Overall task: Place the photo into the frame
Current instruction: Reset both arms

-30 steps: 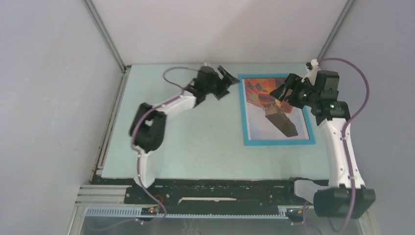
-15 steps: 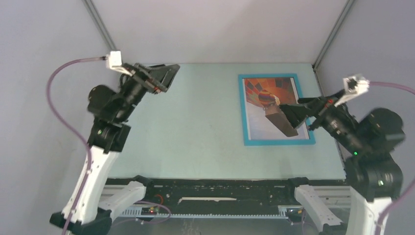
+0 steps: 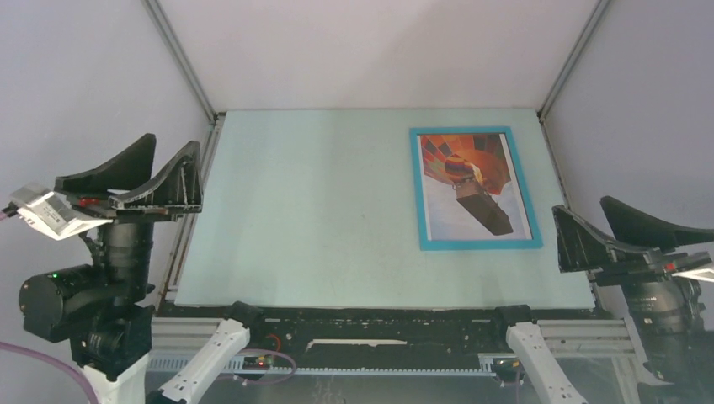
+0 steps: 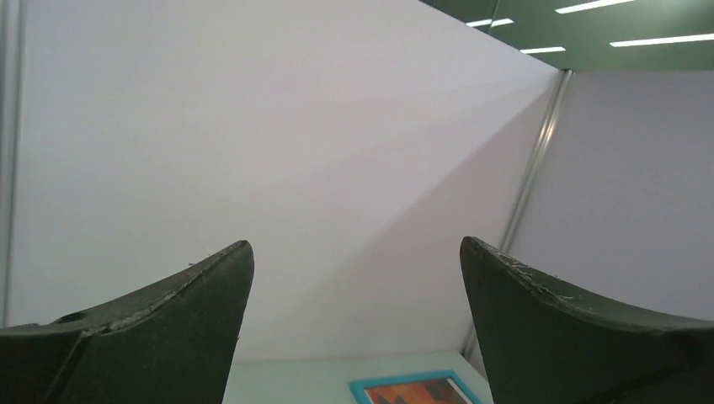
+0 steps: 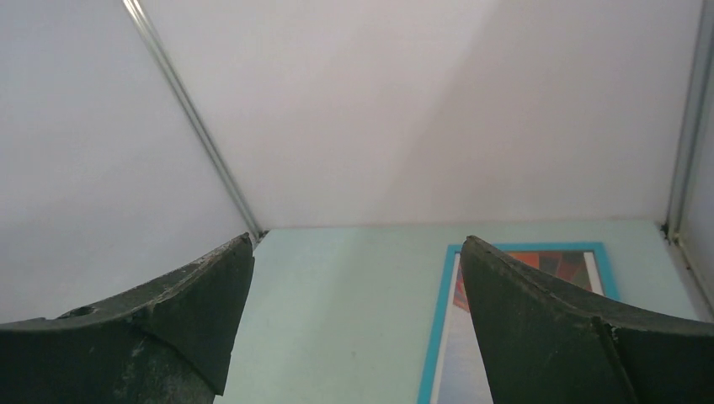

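Note:
The photo (image 3: 467,181), an orange-red hot-air balloon on pale sky, lies face up inside the turquoise frame (image 3: 480,244) at the right rear of the table. My left gripper (image 3: 175,141) is open and empty, held high over the table's near left edge, far from the frame. My right gripper (image 3: 581,204) is also open and empty, raised beside the near right edge, just right of the frame's near corner. In the left wrist view the left gripper (image 4: 354,244) looks at the back wall, with the frame (image 4: 366,389) low down. In the right wrist view the right gripper (image 5: 357,240) has the frame (image 5: 439,328) and photo (image 5: 556,259) beyond its right finger.
The pale green table (image 3: 311,210) is boxed in by white walls on the left, back and right, with metal corner posts (image 3: 181,59). A black rail (image 3: 370,324) runs along the near edge between the arm bases.
Both arms have moved apart to the left and right sides of the table and risen. The right gripper has left the photo. Photo and frame have not moved.

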Controlling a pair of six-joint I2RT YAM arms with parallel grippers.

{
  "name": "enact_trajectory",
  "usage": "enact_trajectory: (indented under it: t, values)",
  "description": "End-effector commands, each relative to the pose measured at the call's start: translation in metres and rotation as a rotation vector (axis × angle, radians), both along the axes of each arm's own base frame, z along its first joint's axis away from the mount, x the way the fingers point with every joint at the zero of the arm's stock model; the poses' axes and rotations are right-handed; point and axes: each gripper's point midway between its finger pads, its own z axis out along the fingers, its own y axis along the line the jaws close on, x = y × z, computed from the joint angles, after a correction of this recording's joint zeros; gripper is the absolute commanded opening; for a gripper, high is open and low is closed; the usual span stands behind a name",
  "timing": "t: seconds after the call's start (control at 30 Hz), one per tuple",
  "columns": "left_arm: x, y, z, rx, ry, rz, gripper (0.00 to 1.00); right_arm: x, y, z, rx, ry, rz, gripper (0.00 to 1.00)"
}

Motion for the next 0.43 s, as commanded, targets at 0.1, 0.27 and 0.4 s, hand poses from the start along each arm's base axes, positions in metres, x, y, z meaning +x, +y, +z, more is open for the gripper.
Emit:
enact_trajectory:
  t: [0.1,0.27,0.4]
  values:
    - [0.011,0.013,0.001,0.022,0.006,0.100,1.00,0.007,-0.011,0.006,-0.018,-0.018,-0.068,1.00]
    - [0.017,0.009,0.000,0.012,0.013,0.087,1.00,0.015,-0.006,-0.003,-0.040,-0.010,-0.042,1.00]
    - [0.023,0.005,-0.002,0.016,0.025,0.075,1.00,0.029,-0.007,-0.015,-0.028,0.056,-0.054,1.00]
